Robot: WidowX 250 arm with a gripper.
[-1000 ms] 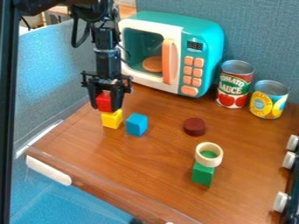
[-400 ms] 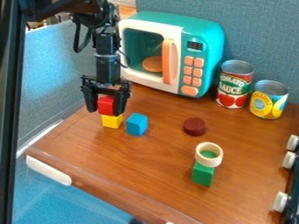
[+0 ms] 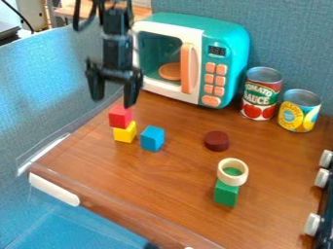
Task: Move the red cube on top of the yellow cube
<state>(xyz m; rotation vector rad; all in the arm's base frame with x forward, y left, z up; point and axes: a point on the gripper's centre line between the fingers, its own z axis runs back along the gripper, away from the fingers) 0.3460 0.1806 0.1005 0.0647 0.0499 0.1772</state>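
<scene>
At the far left, a long white rounded bar [image 3: 54, 189] lay along the front edge of the brown wood-grain table [image 3: 162, 194]. Next came the black two-finger hand [image 3: 113, 100], hanging down from the black arm [image 3: 118, 48] at the upper left. Its fingers stood wide apart with nothing between them, and it had hold of nothing. It hung over the red cube [image 3: 120, 116], with one fingertip near that cube's top edge; whether they touched could not be told.

The red cube sat on top of the yellow cube [image 3: 125, 133], a little off centre toward the left, and the yellow cube stood on the table. Just to the right was a blue cube [image 3: 152, 138]. Behind stood a teal and white toy microwave [image 3: 228, 39] with an orange handle and buttons, an orange disc [image 3: 170, 71] inside it.

Farther right lay a flat dark red round block [image 3: 216, 141], and nearer the front a pale cream ring [image 3: 233, 182] rested on a green block [image 3: 226, 195]. Toward the back right stood a red and green tomato sauce can [image 3: 261, 95], then a shorter yellow and blue can [image 3: 300, 112]. White knobs [image 3: 322, 178] lined the right edge.
</scene>
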